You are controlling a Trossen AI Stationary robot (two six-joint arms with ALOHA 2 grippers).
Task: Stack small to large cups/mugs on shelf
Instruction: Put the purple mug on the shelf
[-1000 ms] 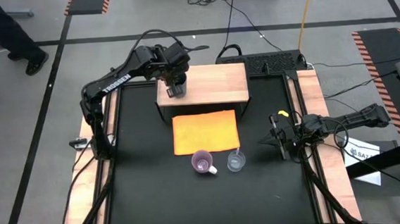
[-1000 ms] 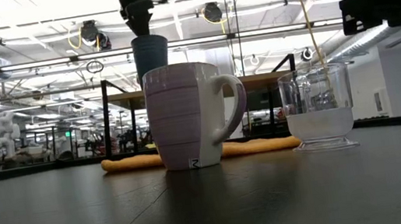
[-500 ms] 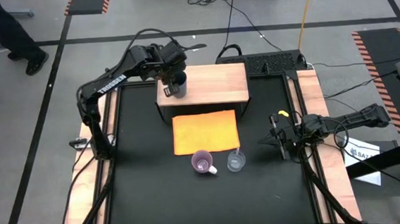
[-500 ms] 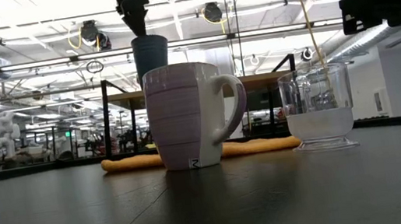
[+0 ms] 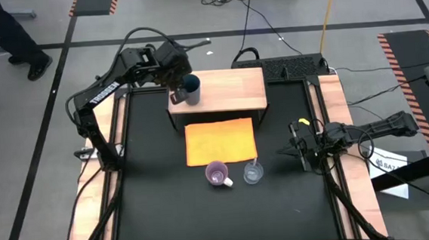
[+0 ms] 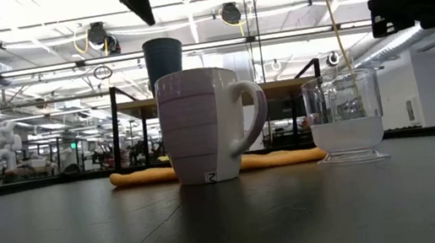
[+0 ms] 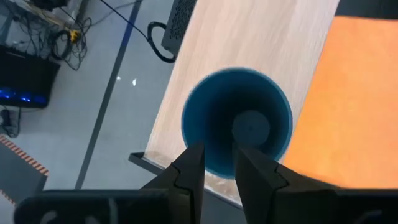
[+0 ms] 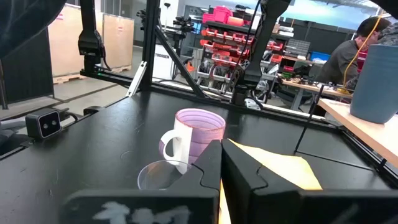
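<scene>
**A:** Where's the dark blue handleless tumbler (image 5: 191,89)?

**B:** Upright on the light wooden raised shelf (image 5: 231,91), at its 9 o'clock end, near the front edge. Nothing stacked in it; the left wrist view looks straight down into it (image 7: 239,125).

**A:** Left gripper (image 5: 173,71)?

**B:** Above the tumbler, toward 10 o'clock of it in the high view. Fingers (image 7: 189,175) are parted a little with nothing between them, clear of the rim. No contact.

**A:** Other cups?

**B:** Lilac mug with a handle (image 5: 217,173) and clear see-through cup (image 5: 253,173) stand on the black table top (image 5: 159,192), side by side, mug at 9 o'clock of the clear cup, both just off the 6 o'clock edge of the flat orange sheet (image 5: 220,140). Low view: mug handle points at the clear cup (image 6: 345,116), small gap between.

**A:** Right gripper (image 5: 294,150)?

**B:** Parked at the table's 3 o'clock side, fingers pressed together, empty, pointing at the two cups.
</scene>
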